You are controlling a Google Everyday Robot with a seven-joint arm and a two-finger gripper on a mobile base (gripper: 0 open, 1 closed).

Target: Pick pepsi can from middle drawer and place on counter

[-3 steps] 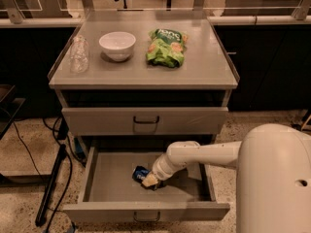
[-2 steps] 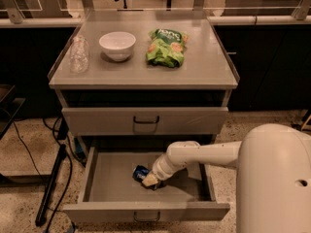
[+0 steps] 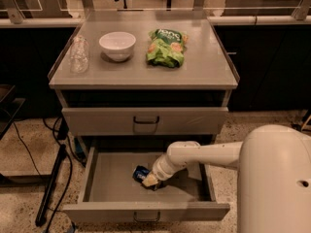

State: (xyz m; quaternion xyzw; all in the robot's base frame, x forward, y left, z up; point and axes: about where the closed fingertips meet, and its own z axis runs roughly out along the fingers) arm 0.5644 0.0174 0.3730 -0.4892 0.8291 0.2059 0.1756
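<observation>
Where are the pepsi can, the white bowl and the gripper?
pepsi can point(image 3: 140, 172): camera view, its blue side.
white bowl point(image 3: 117, 46): camera view, its outer wall.
gripper point(image 3: 150, 180): camera view, its tip, in the middle drawer point(image 3: 112, 178) by the can.

**Dull grey metal, with a few shiny things**

The counter point(image 3: 146, 76) is smooth, matt grey. By its left edge stands a clear, see-through bottle point(image 3: 79, 55). Next to the bottle is a glossy white bowl point(image 3: 117, 44), and to the right of the bowl lies a crinkled, shiny green bag point(image 3: 166, 47). The shut drawer front point(image 3: 184, 120) is the same dull grey metal. In the open drawer point(image 3: 109, 186), near the middle of its matt floor, the smooth cream gripper point(image 3: 150, 181) sits at a glossy dark blue can point(image 3: 140, 173). The arm point(image 3: 204, 155) has a satin off-white shell.
</observation>
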